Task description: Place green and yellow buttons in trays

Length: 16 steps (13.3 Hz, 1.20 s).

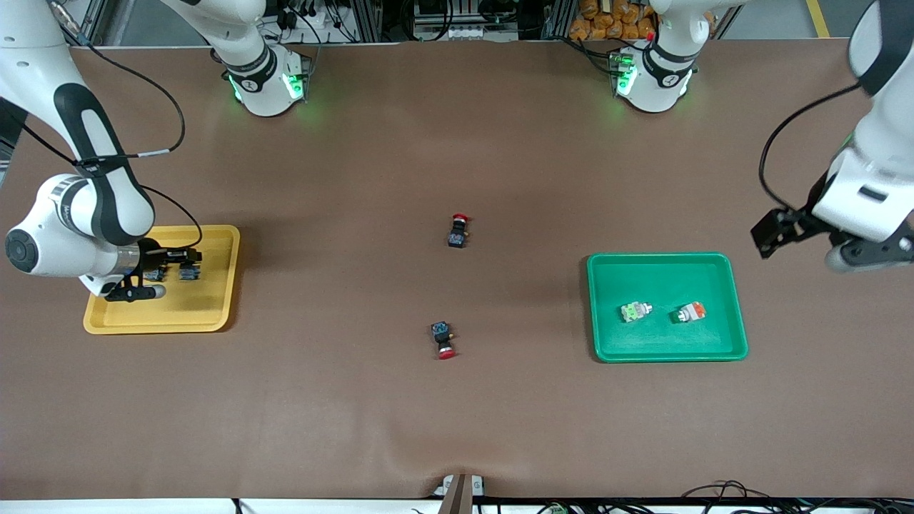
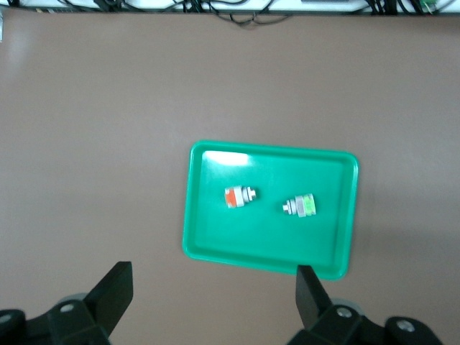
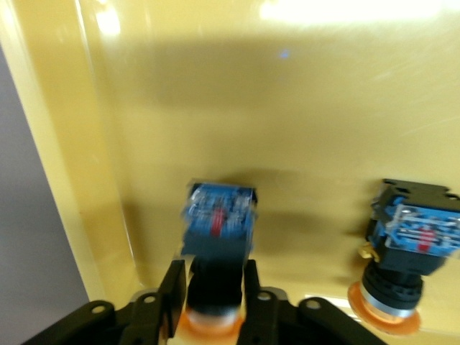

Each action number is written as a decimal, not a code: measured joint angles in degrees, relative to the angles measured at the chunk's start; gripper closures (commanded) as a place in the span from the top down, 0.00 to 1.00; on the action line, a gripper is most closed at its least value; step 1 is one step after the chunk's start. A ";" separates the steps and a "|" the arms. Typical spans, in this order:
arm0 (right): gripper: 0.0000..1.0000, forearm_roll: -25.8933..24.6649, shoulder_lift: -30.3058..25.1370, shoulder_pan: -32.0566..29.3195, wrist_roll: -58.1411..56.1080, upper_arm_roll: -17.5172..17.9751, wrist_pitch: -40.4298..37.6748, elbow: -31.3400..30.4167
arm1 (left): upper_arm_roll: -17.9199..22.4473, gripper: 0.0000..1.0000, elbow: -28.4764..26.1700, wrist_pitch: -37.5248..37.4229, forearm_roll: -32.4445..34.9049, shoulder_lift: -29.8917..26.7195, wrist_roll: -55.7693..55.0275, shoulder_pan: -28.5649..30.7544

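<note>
At the middle left of the front view, the right gripper [image 1: 146,280] sits low in the yellow tray [image 1: 214,314], its fingers [image 3: 176,295] pinched on a yellow-capped button [image 3: 218,237]; a second yellow-capped button [image 1: 188,271] lies beside it in that tray. Two red-capped switches [image 1: 458,230] [image 1: 443,338] lie at frame centre. Right of centre, the green tray [image 1: 735,335] holds the green-ended button [image 1: 635,311] and the orange-ended button [image 1: 690,312]. At the right edge the left gripper [image 2: 214,291] hovers with its fingers spread wide, holding nothing.

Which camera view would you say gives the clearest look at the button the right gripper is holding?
The right wrist view: the held button shows at its lower middle, clamped between the right gripper fingers over the yellow tray. The front view mostly hides it under the gripper; the left wrist view misses it.
</note>
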 measured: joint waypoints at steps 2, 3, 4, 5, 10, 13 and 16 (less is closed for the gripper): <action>1.00 0.00 0.01 0.48 -0.05 0.89 -3.21 0.69 | 6.16 1.00 -0.01 -4.24 -3.72 -2.84 2.52 -4.35; 1.00 0.00 -0.14 0.68 -0.05 1.18 -6.06 1.90 | 10.09 1.00 -0.03 -6.55 -4.50 -3.85 3.93 -7.56; 1.00 0.01 -0.35 0.82 -0.06 1.34 -10.58 4.09 | 13.24 1.00 -0.11 -7.61 -5.16 -4.56 5.13 -10.05; 1.00 0.05 -0.62 0.98 -0.18 1.59 -15.98 7.42 | 15.95 1.00 -0.39 -7.97 -6.59 -5.23 6.47 -11.61; 1.00 0.35 -2.44 4.61 -0.07 2.90 -35.21 29.18 | 20.17 1.00 -4.24 -8.30 -11.65 -8.98 10.27 -11.20; 1.00 0.22 -2.67 5.97 -0.09 2.95 -36.82 38.82 | 19.30 1.00 -5.00 -8.30 -11.65 -10.30 10.27 -11.52; 1.00 -0.28 -2.63 7.08 -0.09 2.93 -37.45 44.99 | 17.34 1.00 -6.67 -8.30 -11.65 -11.87 10.12 -11.54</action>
